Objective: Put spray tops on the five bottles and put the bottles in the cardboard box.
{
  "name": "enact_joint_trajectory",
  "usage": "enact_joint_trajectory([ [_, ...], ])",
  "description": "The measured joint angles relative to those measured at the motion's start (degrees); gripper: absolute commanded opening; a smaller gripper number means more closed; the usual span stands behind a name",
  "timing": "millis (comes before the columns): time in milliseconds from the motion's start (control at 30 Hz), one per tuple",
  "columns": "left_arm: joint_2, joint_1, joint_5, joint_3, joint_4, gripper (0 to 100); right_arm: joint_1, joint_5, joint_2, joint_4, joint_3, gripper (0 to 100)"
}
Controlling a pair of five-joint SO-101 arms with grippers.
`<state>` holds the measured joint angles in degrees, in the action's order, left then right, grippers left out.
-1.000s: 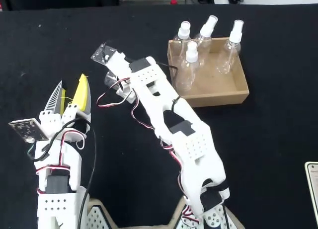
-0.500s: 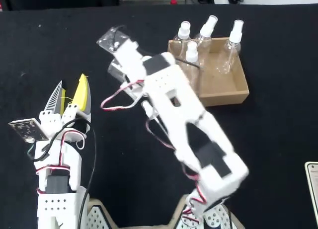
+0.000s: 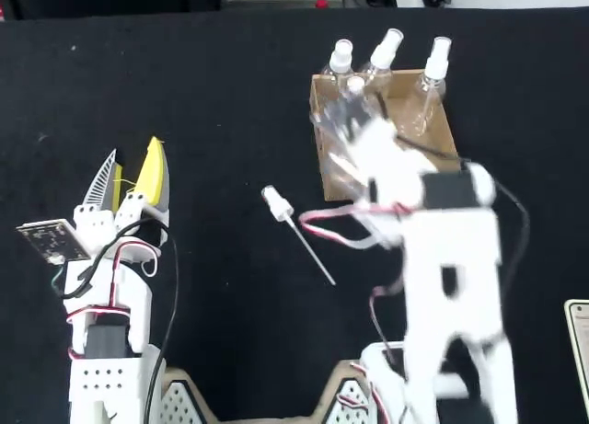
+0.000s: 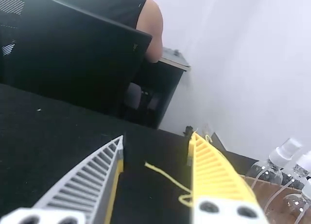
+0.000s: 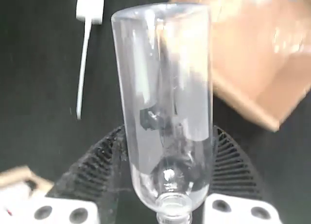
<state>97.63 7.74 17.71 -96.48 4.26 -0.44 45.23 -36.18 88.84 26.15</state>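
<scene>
- Clear plastic bottle with no cap (image 5: 163, 78) is gripped by the right gripper (image 5: 165, 178). Its black ribbed fingers (image 5: 95, 170) are clamped on either side of the bottle's shoulder, and the open neck is turned toward the wrist.
- In the high view the same bottle (image 3: 342, 137) is seen over the left wall of the brown cardboard box (image 3: 433, 166), on the right side of the black cloth-covered counter (image 3: 184, 74). Whether the bottle touches the box cannot be told.
- Four clear bottles fitted with white spray tops (image 3: 382, 56) are seen in the box, with their tops toward its far wall. One of them is partly hidden behind the held bottle.
- One loose white spray top with a long thin dip tube (image 3: 278, 204) is lying flat on the counter, left of the box and apart from it. Its tube is pointed toward the near right.
- The left gripper (image 3: 133, 148) is positioned at the near left of the counter, well apart from the box and the loose spray top. Its grey finger and yellow finger (image 4: 214, 175) are spread apart, and nothing is held between them.
- From the left wrist, the capped bottles (image 4: 272, 168) and an edge of the box (image 4: 260, 185) are seen far off to the right.
</scene>
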Motion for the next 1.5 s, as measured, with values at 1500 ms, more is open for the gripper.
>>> enact_joint_trajectory([
  [1500, 0.00, 0.00, 0.00, 0.00, 0.00, 21, 41.49, 56.00, -10.11, -41.58, 49.58, 55.9],
])
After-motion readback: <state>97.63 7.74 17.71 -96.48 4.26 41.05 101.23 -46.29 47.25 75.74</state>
